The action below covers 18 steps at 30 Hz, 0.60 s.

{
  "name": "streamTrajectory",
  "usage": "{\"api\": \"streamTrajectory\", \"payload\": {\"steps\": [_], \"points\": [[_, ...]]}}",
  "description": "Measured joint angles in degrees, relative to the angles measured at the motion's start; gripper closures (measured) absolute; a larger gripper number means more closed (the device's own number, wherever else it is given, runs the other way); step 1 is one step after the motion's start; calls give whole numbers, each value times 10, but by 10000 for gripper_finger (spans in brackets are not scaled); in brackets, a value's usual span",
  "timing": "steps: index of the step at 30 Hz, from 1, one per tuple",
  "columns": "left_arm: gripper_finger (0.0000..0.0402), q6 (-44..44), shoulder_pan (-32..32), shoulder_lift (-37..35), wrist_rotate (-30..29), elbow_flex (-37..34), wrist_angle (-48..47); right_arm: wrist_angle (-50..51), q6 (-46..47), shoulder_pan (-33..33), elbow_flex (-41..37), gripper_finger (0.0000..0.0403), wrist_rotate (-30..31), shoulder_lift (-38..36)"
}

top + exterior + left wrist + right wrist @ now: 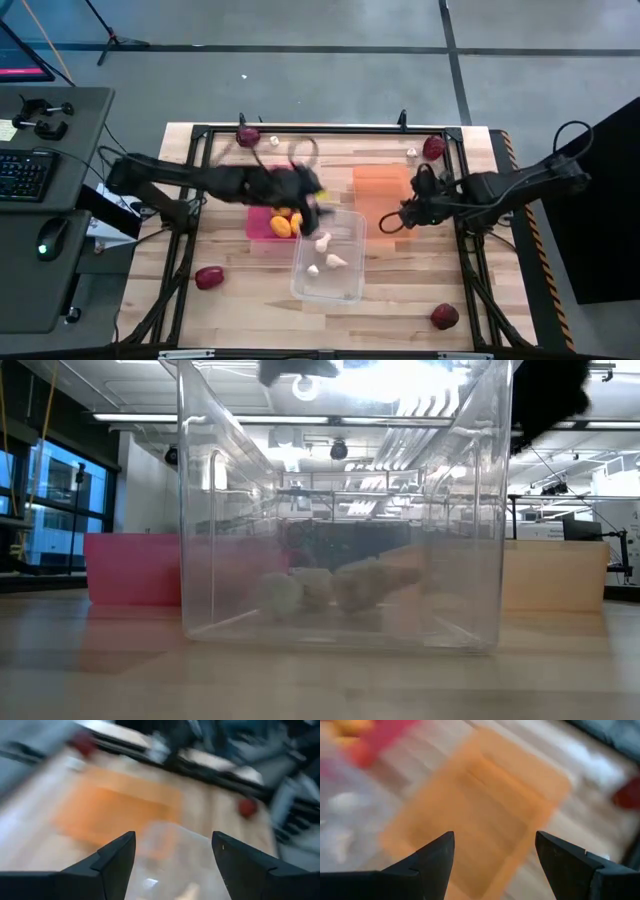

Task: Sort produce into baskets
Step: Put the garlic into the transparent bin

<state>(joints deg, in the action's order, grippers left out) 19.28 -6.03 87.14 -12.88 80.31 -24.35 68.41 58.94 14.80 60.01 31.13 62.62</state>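
Observation:
My left gripper [318,210] [173,835] is open and empty, above the place where the pink bin [262,228] meets the clear bin [335,262]. My right gripper [392,222] [495,835] is open and empty above the near part of the orange bin [383,188] [480,825]. Several lemons [283,222] lie in the pink bin. Three garlic bulbs [322,241] [300,592] lie on the clear bin's floor. Beets lie on the table at far left [248,136], far right [433,148], near left [208,277] and near right [444,316].
A garlic bulb [411,152] lies on the table beyond the orange bin. A black frame [330,130] runs round the tabletop. A desk with a keyboard [25,175] stands to the left. Bare wood lies near the table's front edge.

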Motion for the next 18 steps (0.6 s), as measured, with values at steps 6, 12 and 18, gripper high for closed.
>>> {"api": "streamTrajectory", "payload": {"steps": [6, 12, 18], "points": [[151, -51, 79, -80, -77, 1, -19, -4, 164, -119, -112, 135, -7, -56], [151, -93, 220, -83, 43, 0, -13, -44, 101, -312, -122, 135, -58, -60], [151, -160, 325, -55, 186, 0, 10, -53, 40, -457, -122, 135, -92, 12]]}}
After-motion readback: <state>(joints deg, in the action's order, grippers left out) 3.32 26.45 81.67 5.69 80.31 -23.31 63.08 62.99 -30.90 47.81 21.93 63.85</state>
